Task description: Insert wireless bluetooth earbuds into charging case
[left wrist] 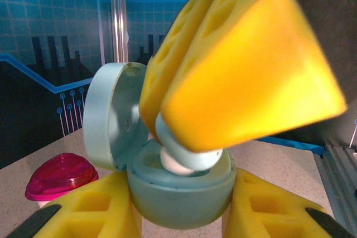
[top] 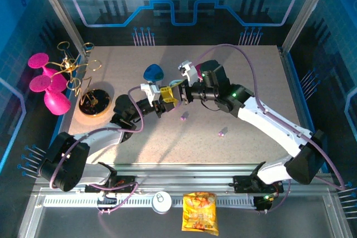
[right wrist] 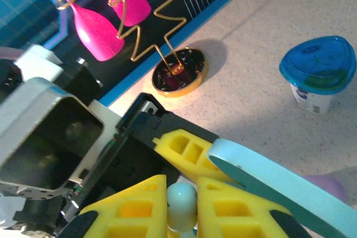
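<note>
**Bud poised at the open case**

From where I stand, the two arms meet above the middle of the bench [top: 251,71]. The left jaws pinch the pale-blue case [left wrist: 184,193] by its lower shell, with the lid swung up and open. The right jaws are pressed onto a light-blue bud [left wrist: 187,157] with a white tip, holding it at the mouth of the case. The tip looks to be touching or just entering the well, though I cannot tell whether it is seated. A lilac bud [top: 184,116] and a second lilac bud [top: 222,133] lie loose on the bench, closer to its near edge.

I'd judge the bud almost weightless, hard and slick, so it could twist or pop out of the jaws if squeezed off-centre. The stubby body, across its widest part, is the place to hold. The case is rigid too, but its hinged lid looks like the weak spot, so the grip belongs on the shell.
</note>
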Action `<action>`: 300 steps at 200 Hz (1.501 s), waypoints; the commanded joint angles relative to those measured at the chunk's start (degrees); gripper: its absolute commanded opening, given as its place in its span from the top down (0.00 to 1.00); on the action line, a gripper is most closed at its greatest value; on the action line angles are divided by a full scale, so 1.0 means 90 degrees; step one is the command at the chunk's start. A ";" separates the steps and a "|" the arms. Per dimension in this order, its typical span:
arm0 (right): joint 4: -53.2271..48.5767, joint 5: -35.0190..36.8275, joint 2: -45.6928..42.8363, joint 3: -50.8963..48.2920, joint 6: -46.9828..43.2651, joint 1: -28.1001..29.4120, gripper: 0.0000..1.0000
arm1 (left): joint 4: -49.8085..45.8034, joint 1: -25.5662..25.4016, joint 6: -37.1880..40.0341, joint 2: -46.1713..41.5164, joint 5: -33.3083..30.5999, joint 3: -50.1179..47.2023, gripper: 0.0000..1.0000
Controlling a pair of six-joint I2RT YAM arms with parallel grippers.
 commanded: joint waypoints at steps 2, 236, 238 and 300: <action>-0.0359 0.0464 0.0092 0.0261 -0.0221 0.0116 0.89 | 0.0031 -0.0038 0.0119 -0.0245 -0.0068 0.0157 0.78; -0.0631 0.0809 -0.0063 0.0361 -0.0214 0.0195 0.68 | -0.0079 -0.0047 0.0133 -0.0376 -0.0152 0.0109 0.78; -0.0631 0.0809 -0.0065 0.0366 -0.0214 0.0202 0.67 | -0.0075 -0.0047 0.0130 -0.0366 -0.0152 0.0109 0.78; -0.0616 0.0816 -0.0040 0.0360 -0.0185 0.0198 0.67 | -0.0090 -0.0065 0.0129 -0.0362 -0.0131 0.0118 0.78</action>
